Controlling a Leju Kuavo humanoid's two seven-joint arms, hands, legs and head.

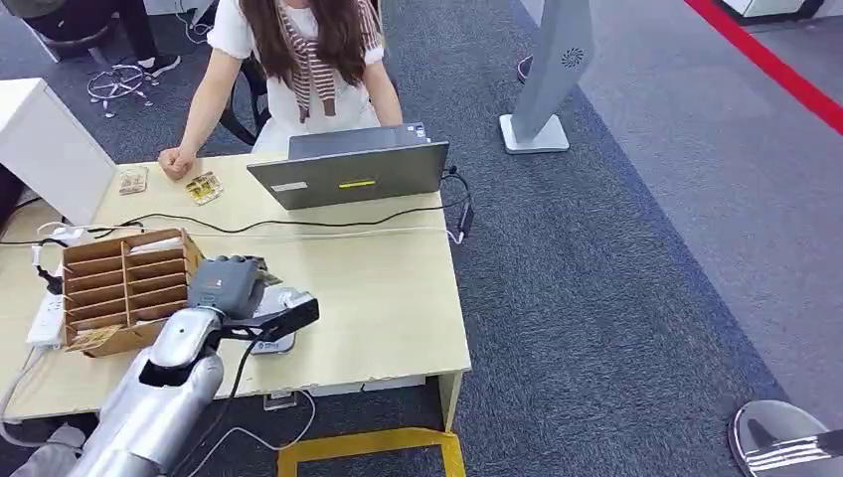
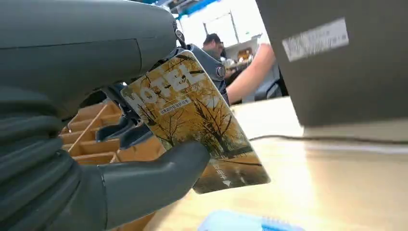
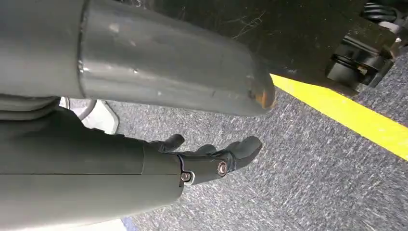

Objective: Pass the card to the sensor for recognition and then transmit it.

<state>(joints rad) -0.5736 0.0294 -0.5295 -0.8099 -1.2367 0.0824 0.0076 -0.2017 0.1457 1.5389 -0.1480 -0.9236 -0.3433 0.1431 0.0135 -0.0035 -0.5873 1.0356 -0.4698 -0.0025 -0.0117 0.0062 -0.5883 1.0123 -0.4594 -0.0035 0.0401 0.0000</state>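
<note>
My left hand (image 1: 227, 286) hovers over the desk beside the wooden organizer and grips a yellow hotel card (image 2: 197, 120) printed with autumn trees, pinched between the thumb (image 2: 154, 173) and the fingers behind it. Just past the hand lies the white and blue card sensor (image 1: 275, 320), whose blue edge (image 2: 250, 223) shows right under the card. My right hand (image 3: 211, 156) hangs at my side over the grey carpet, holding nothing, with its fingers loosely spread.
A wooden slotted organizer (image 1: 124, 288) stands on the desk's left part. A grey laptop (image 1: 353, 171) faces a seated person (image 1: 298, 60), whose fist rests near two more cards (image 1: 204, 187). A black cable (image 1: 298, 224) crosses the desk. A power strip (image 1: 48, 316) lies at the left edge.
</note>
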